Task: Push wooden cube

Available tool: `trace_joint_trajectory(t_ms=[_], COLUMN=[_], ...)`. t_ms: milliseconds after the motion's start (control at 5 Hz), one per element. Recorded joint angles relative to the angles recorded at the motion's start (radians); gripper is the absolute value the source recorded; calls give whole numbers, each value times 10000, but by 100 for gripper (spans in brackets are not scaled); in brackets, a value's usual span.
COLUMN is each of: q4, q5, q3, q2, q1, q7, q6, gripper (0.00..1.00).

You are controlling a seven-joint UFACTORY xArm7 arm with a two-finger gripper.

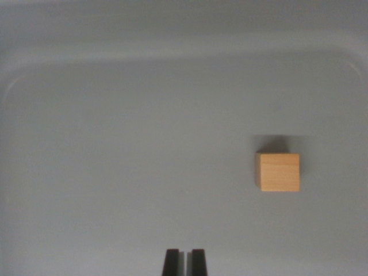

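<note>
A small light wooden cube (278,171) rests flat on the grey tray floor (144,172), toward the wrist view's right. My gripper (184,261) shows at the bottom centre as two dark fingertips pressed almost together, shut with nothing between them. The cube lies up and to the right of the fingertips, well apart from them, with bare floor in between.
The tray's raised rim (172,57) curves across the top of the view, with rounded corners at the upper left and upper right. A soft shadow sits just behind the cube.
</note>
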Motion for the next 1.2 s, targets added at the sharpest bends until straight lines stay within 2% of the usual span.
trace_joint_trajectory(t_ms=[200,400,600,800,1000,1200], q4=[0,-287,-287,-600,-600,-933], q5=[0,4,4,9,9,14], q3=[0,-40,-40,-83,-83,-129], q2=[0,82,82,171,171,266], q1=[0,-47,-47,-98,-98,-153], q7=[0,-110,-110,-230,-230,-357], q6=[0,-358,-358,-749,-749,-1165], gripper=[0,0,0,0,0,0])
